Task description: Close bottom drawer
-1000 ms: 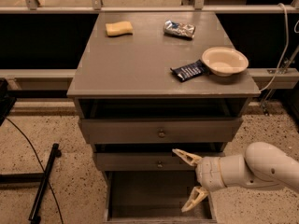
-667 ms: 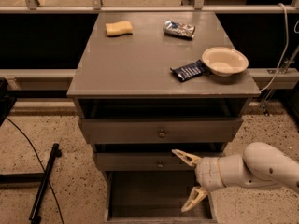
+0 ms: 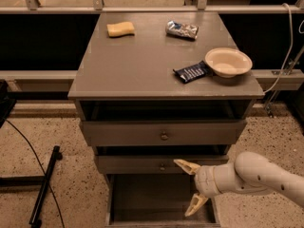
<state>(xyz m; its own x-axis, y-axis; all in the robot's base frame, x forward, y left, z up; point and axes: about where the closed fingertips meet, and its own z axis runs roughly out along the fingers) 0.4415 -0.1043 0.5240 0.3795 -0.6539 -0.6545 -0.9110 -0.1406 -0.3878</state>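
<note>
Now | jaws spread wide, empty, at 3 o'clock of bottom drawer (image 3: 152, 194) | stiff, probably light; push low front.

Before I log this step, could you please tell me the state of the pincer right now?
Pincer: open, holding nothing, at the right side of the open bottom drawer.

cabinet top (image 3: 142, 65): sponge (image 3: 120, 29) | foil packet (image 3: 182, 29) | dark wrapper (image 3: 191, 72) | bowl (image 3: 228, 62) | gripper (image 3: 182, 188): over bottom drawer (image 3: 142, 194)
</note>
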